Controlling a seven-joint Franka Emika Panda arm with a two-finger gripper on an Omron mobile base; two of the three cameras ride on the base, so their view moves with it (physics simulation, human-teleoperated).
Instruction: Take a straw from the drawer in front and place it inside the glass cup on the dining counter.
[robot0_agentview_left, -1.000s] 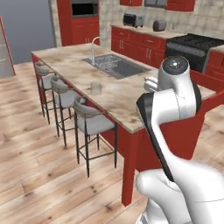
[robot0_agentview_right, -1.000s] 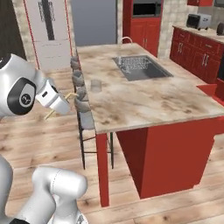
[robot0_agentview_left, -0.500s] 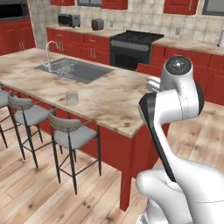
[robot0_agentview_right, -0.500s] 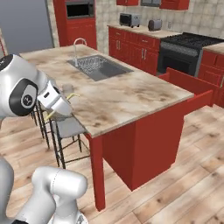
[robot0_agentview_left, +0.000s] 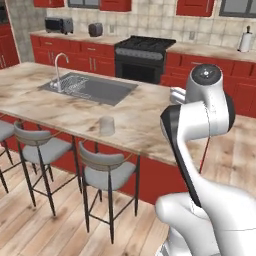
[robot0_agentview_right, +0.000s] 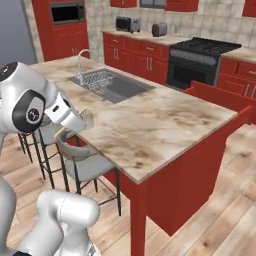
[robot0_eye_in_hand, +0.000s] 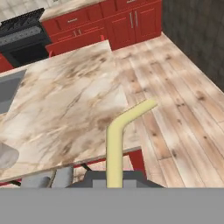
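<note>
Hand view: the hand at the bottom centre is closed on the straw, which rises bent toward the right. Left base view: the glass cup stands on the counter, left of centre.

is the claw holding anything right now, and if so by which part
Yes: the claw is shut on the straw, gripping it near its middle. The rest of the straw sticks out on both sides of the claw, with its bent tip free.
</note>
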